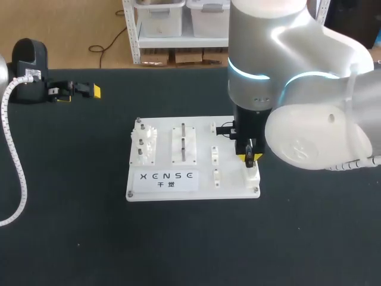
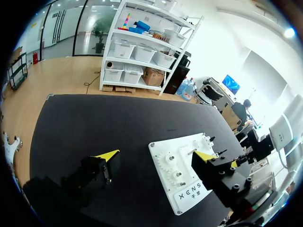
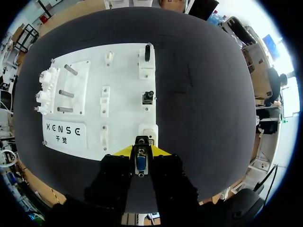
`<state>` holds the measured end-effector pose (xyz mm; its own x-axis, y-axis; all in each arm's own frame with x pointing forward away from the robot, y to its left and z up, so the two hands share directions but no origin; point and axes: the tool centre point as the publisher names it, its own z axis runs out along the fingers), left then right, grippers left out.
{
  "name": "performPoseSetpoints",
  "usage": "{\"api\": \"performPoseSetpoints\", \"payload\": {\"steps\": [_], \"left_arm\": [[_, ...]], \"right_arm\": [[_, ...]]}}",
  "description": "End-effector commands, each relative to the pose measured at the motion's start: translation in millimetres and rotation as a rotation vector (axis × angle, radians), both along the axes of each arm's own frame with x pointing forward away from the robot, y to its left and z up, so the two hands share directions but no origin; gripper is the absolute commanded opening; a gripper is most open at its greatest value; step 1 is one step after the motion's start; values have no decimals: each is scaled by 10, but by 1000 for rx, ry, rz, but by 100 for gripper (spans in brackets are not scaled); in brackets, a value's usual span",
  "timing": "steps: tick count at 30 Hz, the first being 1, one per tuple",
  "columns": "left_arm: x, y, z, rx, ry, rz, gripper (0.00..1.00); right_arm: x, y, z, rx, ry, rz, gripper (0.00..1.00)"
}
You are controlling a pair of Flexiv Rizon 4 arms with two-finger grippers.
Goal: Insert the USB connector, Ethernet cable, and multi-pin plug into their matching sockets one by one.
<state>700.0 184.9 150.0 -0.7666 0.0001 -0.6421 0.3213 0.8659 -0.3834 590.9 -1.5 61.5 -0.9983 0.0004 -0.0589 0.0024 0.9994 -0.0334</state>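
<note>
right wrist view shows the right gripper (image 3: 140,152) clamped on the multi-pin plug (image 3: 140,163) right at its socket (image 3: 147,132) on the board (image 3: 123,61), a light, rigid part (pins probably bendable) best held by its flat sides, while the left gripper (image 1: 80,92) is spread open.
</note>
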Motion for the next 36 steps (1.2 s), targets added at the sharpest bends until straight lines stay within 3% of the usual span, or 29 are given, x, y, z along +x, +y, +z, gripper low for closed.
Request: {"api": "performPoseSetpoints", "payload": {"steps": [1,36], "left_arm": [[0,0,0,0,0,0,100],[0,0,0,0,0,0,100]], "right_arm": [[16,-30,13,2,-8,-1,0],[4,-87,-26,3,-13,-6,0]]}}
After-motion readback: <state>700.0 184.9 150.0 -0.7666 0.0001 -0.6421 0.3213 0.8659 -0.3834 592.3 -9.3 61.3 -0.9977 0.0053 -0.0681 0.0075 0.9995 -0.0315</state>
